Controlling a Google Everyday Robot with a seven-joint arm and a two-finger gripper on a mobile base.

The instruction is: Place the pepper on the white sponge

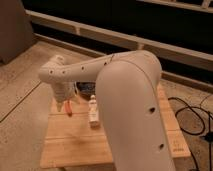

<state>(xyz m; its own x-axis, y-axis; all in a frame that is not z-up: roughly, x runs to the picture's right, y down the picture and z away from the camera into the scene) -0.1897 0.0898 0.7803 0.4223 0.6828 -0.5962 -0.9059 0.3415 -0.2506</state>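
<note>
The pepper (68, 108), small and red-orange, is at the left part of the wooden table (75, 145), pointing downward. My gripper (63, 99) is directly above it, at the end of the white arm, with its tip above the pepper's top end. The pepper is not held; it lies on the table. The white sponge (93, 114), a whitish-cream block, lies on the table a short way to the right of the pepper, apart from it.
My big white arm link (132, 110) covers the table's middle and right. A dark object (85, 90) sits behind the sponge. The table's left edge is close to the pepper. Black cables (192, 112) lie on the floor at right.
</note>
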